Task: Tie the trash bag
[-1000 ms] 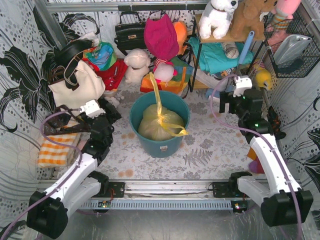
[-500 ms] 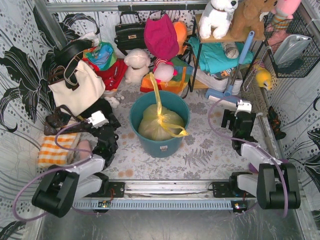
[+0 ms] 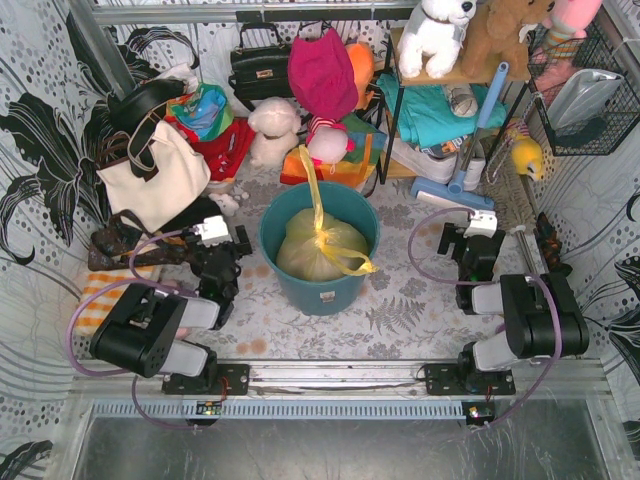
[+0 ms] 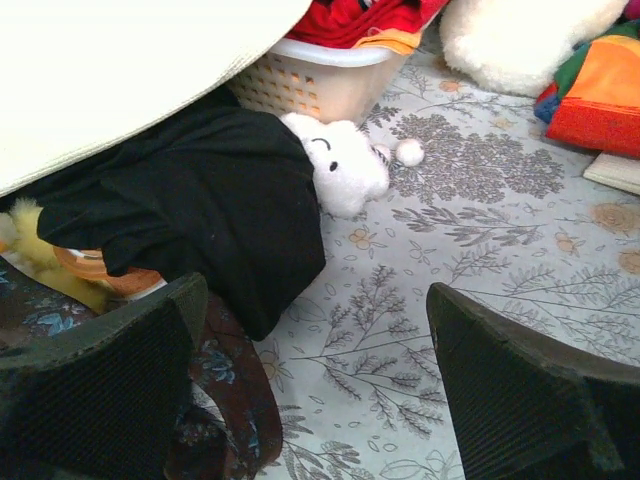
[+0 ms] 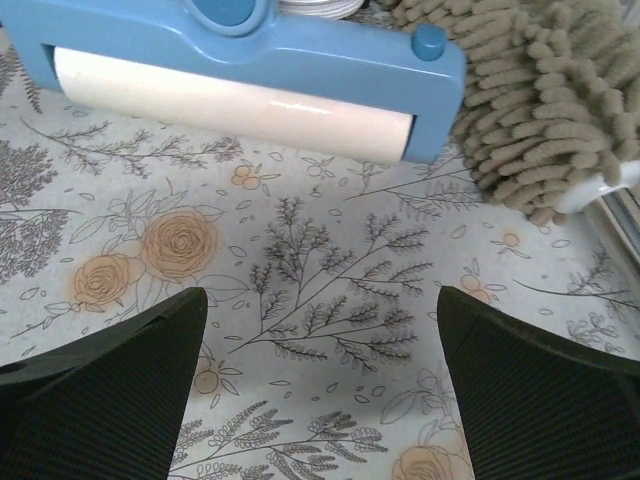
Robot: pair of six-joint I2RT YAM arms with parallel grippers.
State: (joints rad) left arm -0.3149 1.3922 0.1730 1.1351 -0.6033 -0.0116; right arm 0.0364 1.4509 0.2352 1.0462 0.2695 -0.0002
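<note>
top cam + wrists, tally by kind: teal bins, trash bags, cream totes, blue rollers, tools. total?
teal bin: 1
trash bag: 1, sitting in the bin
cream tote bag: 1
blue roller: 1
tools: 2, left tool and right tool, both open and empty
Total: 6

Walls (image 3: 45,130) left and right wear a white covering with big black flowers and dotted swirls, and the same pattern shows at the back. The floor (image 3: 420,290) is a pale cloth printed with grey ferns and orange roses, evenly lit, with only soft shadows. Back right, a black metal shelf rack (image 3: 398,100) stands against the wall. A black wire basket (image 3: 560,135) hangs on the right wall. A silver rail (image 3: 340,376) crosses the near edge.
</note>
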